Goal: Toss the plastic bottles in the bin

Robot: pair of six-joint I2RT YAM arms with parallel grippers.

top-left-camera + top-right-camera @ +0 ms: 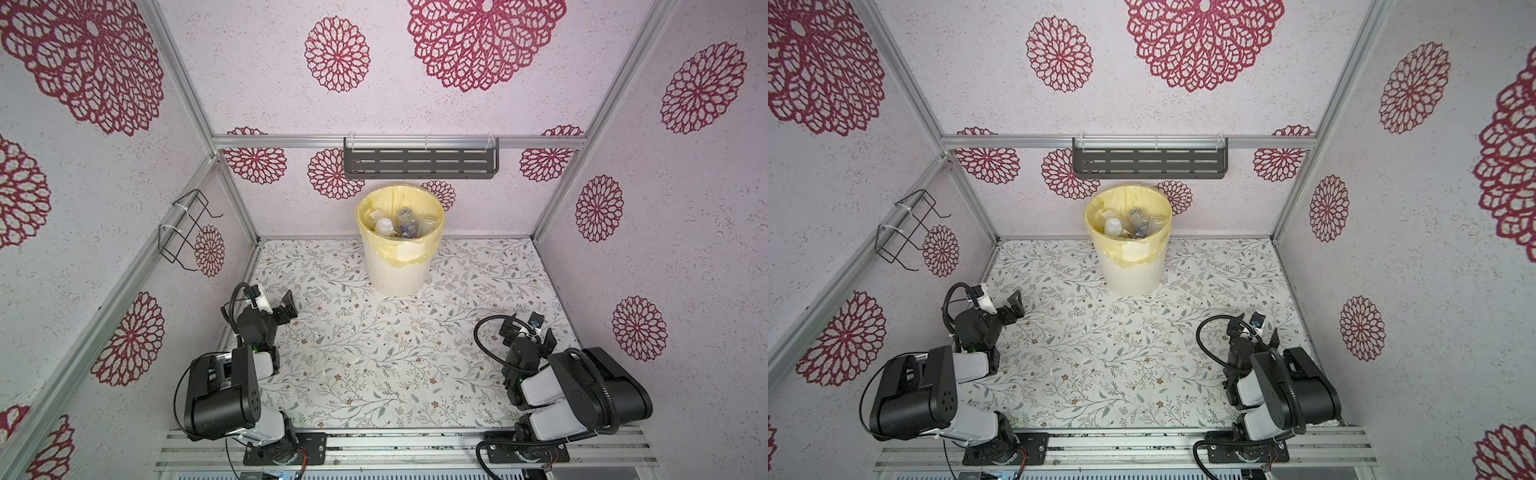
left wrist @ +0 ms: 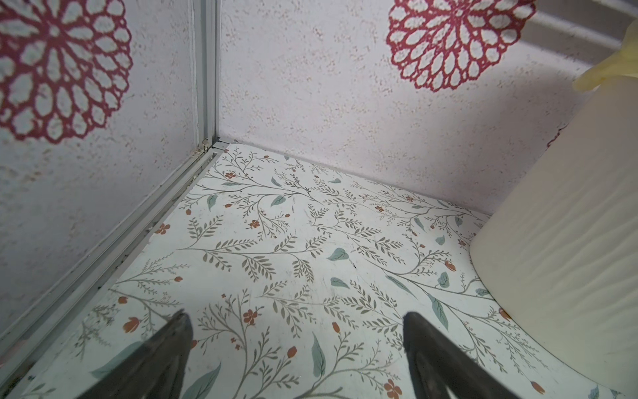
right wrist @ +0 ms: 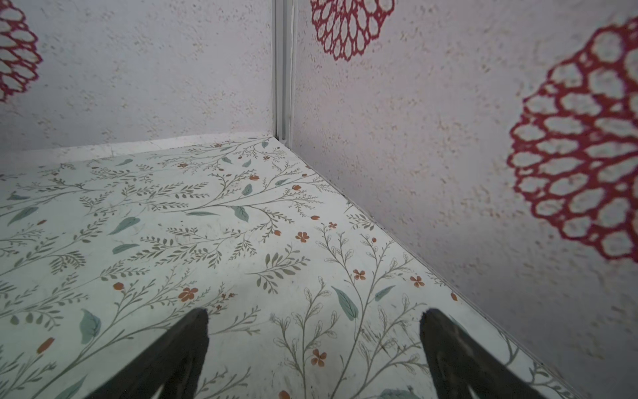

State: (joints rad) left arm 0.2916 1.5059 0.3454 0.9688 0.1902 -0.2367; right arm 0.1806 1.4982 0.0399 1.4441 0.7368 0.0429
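bottles (image 1: pixel 384 226) in bin (image 1: pixel 399 274), well apart from fingers (image 2: pixel 165 355)

The bin (image 1: pixel 399 274) blocks back centre of the table (image 1: pixel 374 357); front seemingly open.

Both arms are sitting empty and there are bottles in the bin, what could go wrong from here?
1. The plastic bottles seem piled close to the rim of the bin; a knock might spill some.
2. The bag sags unevenly down the bin's front, so a passing finger could snag it.
3. The left gripper, open, points well left of the bin's wall; moving right may push it.
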